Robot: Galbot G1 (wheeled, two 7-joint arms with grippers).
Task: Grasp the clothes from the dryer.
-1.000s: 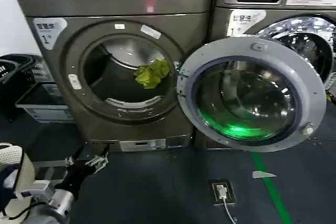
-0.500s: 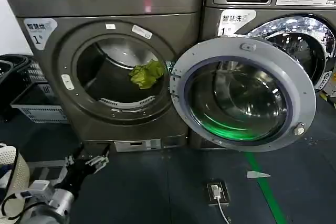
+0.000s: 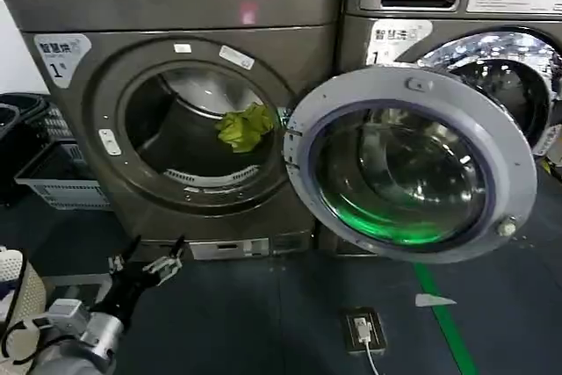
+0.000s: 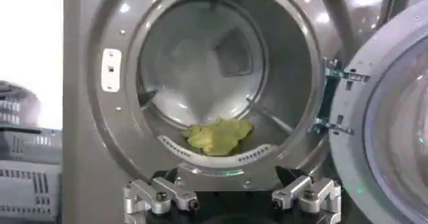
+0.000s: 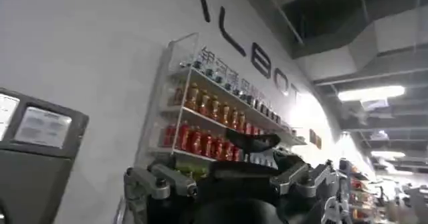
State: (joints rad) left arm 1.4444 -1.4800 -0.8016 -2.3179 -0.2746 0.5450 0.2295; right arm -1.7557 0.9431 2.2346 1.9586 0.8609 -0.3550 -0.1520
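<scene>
Tool open and low, clothes waiting in the drum

Left tool (image 3: 145, 263) hangs low in front of the dryer (image 3: 176, 6), below the port, its fingers (image 4: 160, 196) spread wide and holding nothing. Right tool (image 5: 231, 178) is raised, aimed away at a wall and a shelf of bottles; it is open. Clothes (image 3: 244, 126) lie bunched on the drum floor just behind the port lip, beside the open door (image 3: 413, 164). They look light, soft and limp, so pinching the top of the bunch should serve best.
</scene>
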